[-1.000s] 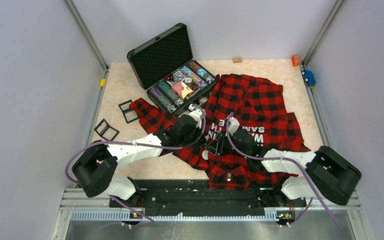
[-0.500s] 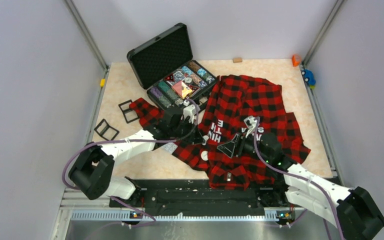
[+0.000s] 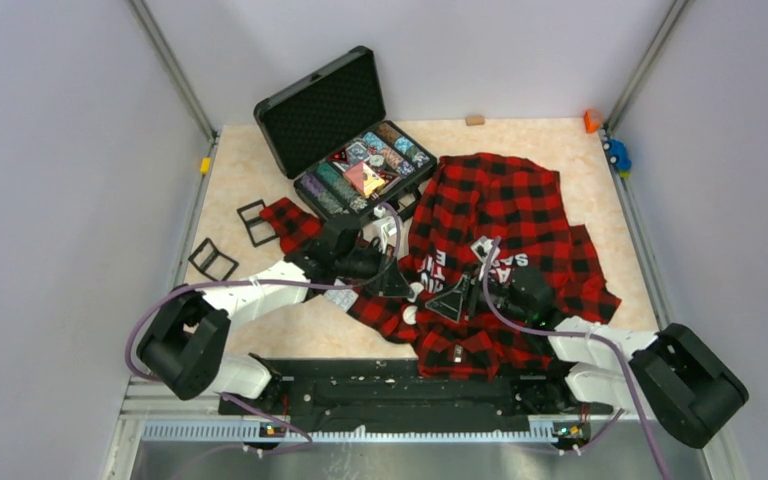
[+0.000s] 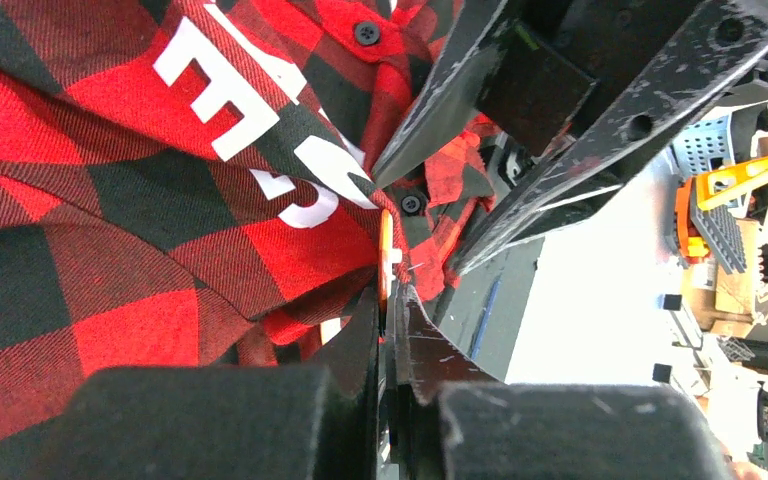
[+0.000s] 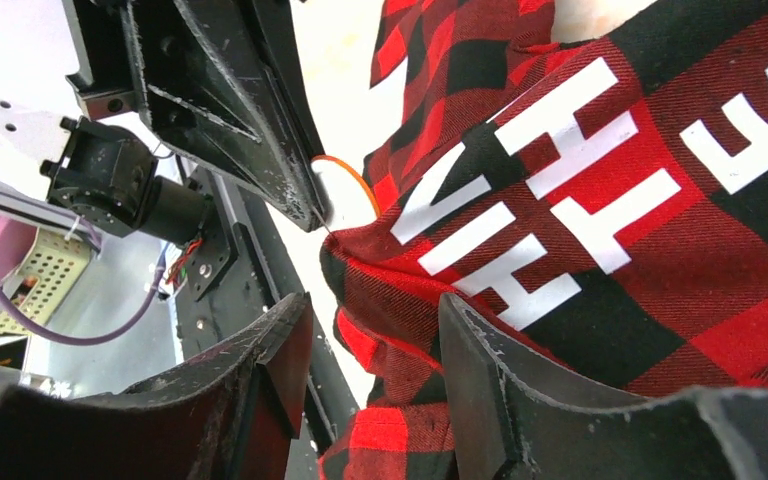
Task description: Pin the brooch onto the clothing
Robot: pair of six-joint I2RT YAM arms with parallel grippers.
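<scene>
Your left gripper (image 4: 388,300) is clamped on the orange brooch (image 4: 385,248), its pin at the near-left edge of the flannel shirt (image 3: 505,200) lying right of centre, while your right gripper (image 5: 372,303) stands parted astride that fold, so piercing and fastening look not yet done.
</scene>
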